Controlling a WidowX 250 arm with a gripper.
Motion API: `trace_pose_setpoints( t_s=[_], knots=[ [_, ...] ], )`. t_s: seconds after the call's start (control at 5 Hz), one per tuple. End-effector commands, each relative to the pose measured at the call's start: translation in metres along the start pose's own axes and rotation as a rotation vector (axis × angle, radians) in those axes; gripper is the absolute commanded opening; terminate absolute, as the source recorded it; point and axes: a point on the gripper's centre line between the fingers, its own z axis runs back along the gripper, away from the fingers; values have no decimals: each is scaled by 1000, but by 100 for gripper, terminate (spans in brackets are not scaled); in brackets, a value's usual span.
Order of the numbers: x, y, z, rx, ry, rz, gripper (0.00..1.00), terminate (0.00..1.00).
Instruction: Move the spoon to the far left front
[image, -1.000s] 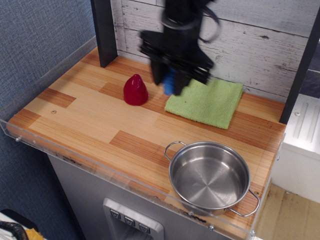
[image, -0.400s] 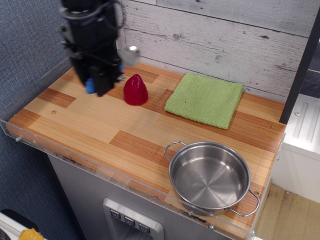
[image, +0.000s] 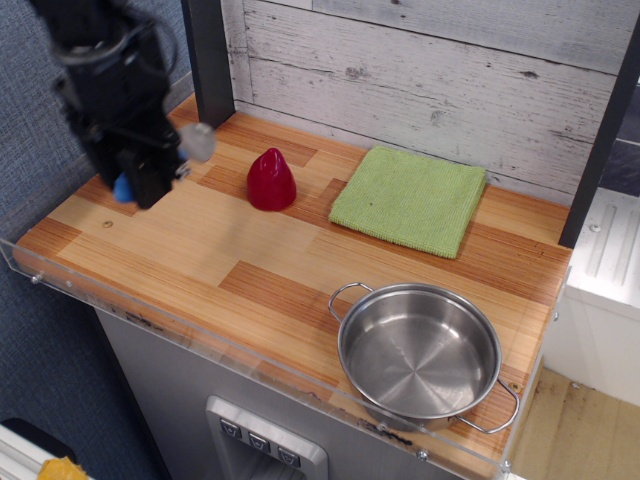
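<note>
My black gripper (image: 140, 180) hangs over the left part of the wooden table, above its surface. It is shut on the spoon: the silver bowl (image: 199, 141) sticks out to the right of the fingers and the blue handle end (image: 123, 188) shows at their left. The spoon lies roughly level in the grip, motion-blurred. The part of the handle between the fingers is hidden.
A red cone-shaped object (image: 271, 180) stands right of the gripper. A green cloth (image: 410, 200) lies at the back middle. A steel two-handled pot (image: 419, 353) sits at the front right. A clear plastic rim (image: 150, 310) edges the table's front and left.
The gripper has carried the spoon from above the green cloth leftward past the red object, and now a little further left and toward the front.
</note>
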Motion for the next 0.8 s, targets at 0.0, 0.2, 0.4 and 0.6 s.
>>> trace_pose_setpoints(
  t_s=[0.0,0.2,0.4,0.6],
  knots=[
    [3,22,-26,-24,29,20,0,0],
    [1,26,-43,-62,55,28,0,0],
    [-1,28,-56,-93,85,46,0,0],
    [-10,29,-67,-116,118,75,0,0]
  ],
)
